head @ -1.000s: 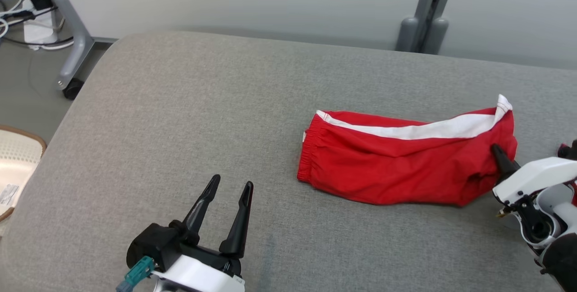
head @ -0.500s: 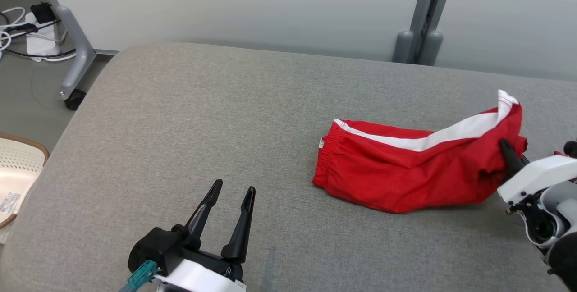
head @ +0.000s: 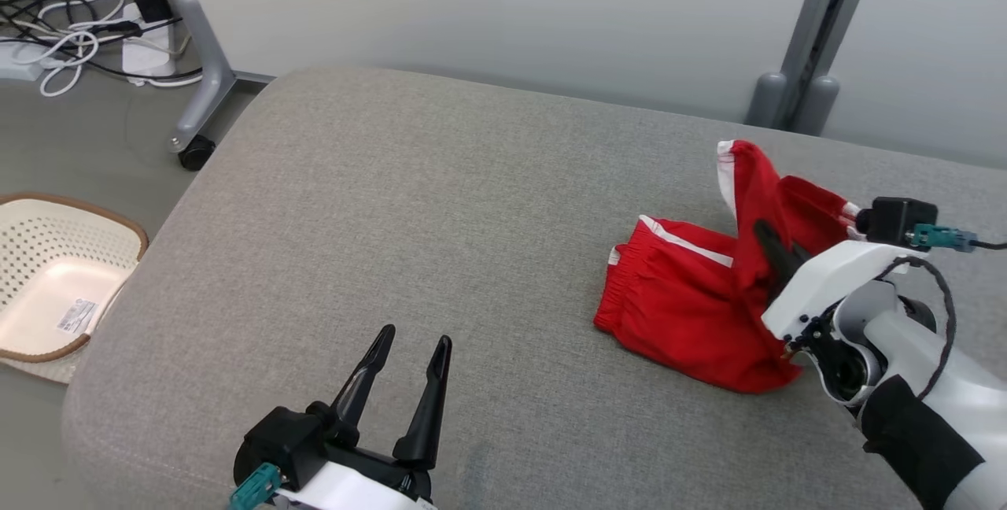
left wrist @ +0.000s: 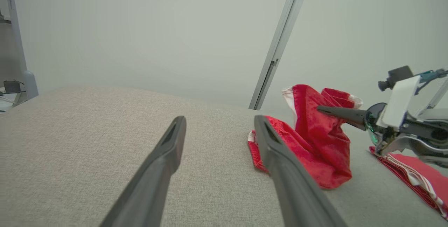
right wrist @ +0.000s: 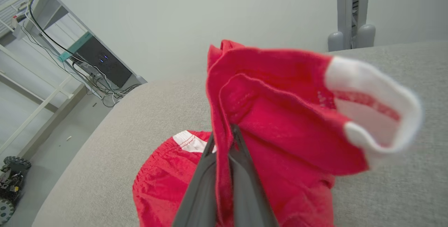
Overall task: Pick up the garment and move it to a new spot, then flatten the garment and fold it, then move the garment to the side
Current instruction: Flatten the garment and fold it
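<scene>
The garment (head: 684,313) is a pair of red shorts with a white side stripe, lying on the grey padded table (head: 409,195) at the right. Its elastic waistband rests on the table at the left. My right gripper (head: 767,238) is shut on the leg end and holds that end raised above the rest, so the cloth hangs bunched. In the right wrist view, the garment (right wrist: 280,115) drapes over both sides of the right gripper (right wrist: 224,134). My left gripper (head: 415,337) stands open over bare table near the front edge. The left wrist view shows the left gripper (left wrist: 220,120) with the garment (left wrist: 315,143) to its right.
A cream perforated basket (head: 79,203) sits on the floor to the left. Cables (head: 71,30) and a wheeled frame leg (head: 197,93) lie at the far left. A grey post (head: 802,61) stands behind the table. Another red and white cloth (left wrist: 413,174) lies under my right arm.
My right gripper has lifted the garment's leg end up and toward the waistband, bunching the shorts. The head camera has shifted. The left gripper stays open.
</scene>
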Controlling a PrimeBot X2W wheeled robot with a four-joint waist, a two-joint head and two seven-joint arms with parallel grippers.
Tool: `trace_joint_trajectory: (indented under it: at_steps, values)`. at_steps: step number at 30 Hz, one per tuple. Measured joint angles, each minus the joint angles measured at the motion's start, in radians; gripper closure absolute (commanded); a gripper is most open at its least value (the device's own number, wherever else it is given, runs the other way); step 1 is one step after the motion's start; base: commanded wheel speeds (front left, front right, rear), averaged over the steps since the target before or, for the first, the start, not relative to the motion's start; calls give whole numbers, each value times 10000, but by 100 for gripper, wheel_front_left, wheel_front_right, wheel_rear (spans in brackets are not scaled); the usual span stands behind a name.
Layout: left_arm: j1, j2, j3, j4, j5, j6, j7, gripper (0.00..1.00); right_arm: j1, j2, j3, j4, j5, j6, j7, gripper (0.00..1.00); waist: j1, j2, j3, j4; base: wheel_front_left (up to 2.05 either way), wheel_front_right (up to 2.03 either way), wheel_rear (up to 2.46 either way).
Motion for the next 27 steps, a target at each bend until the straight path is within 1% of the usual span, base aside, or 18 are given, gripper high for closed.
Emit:
trace_joint_trajectory:
  at_steps: [7,11,12,14,15,16,17,18,19,20,24,27]
  values:
    - [-20,-19,0,134,-71,17,0,0,-405,744,809,972,-514,0,1066,100,0,0,112,596,0,0,0]
    - [-38,-29,-52,205,-88,13,0,0,-523,1043,1047,1375,-610,0,1459,100,0,0,170,824,0,0,0]
    - [-40,-29,-58,222,-94,13,0,0,-554,1126,1078,1453,-608,0,1523,96,0,1,186,856,0,0,0]
    - [-48,-33,-67,240,-125,13,0,0,-599,1287,1133,1555,-604,0,1657,80,0,0,222,892,0,0,0]
    - [-53,-35,-65,244,-127,13,0,0,-621,1354,1170,1590,-604,0,1691,75,0,0,239,896,0,0,0]
    - [-59,-35,-61,247,-138,13,0,0,-643,1425,1197,1613,-606,0,1714,66,0,0,255,890,0,0,0]
    - [-70,-36,-59,255,-138,15,0,0,-654,1492,1227,1624,-606,0,1743,60,0,0,265,877,0,0,0]
    - [-85,-38,-58,263,-146,15,0,0,-656,1547,1283,1634,-612,0,1808,42,0,0,272,857,0,0,0]
    - [-100,-38,-59,284,-151,15,0,0,-655,1603,1323,1639,-616,0,1810,2,0,0,276,830,0,0,0]
    - [-111,-38,-59,311,-151,15,0,0,-655,1647,1335,1632,-610,0,1806,0,0,0,278,797,0,0,0]
    - [-156,-42,-40,372,-151,29,0,0,-648,1776,1432,1536,-593,0,1789,0,0,0,237,619,0,0,0]
    - [-156,-44,-23,418,-150,42,0,0,-633,1747,1461,1191,-522,0,1733,0,0,0,147,441,0,0,0]
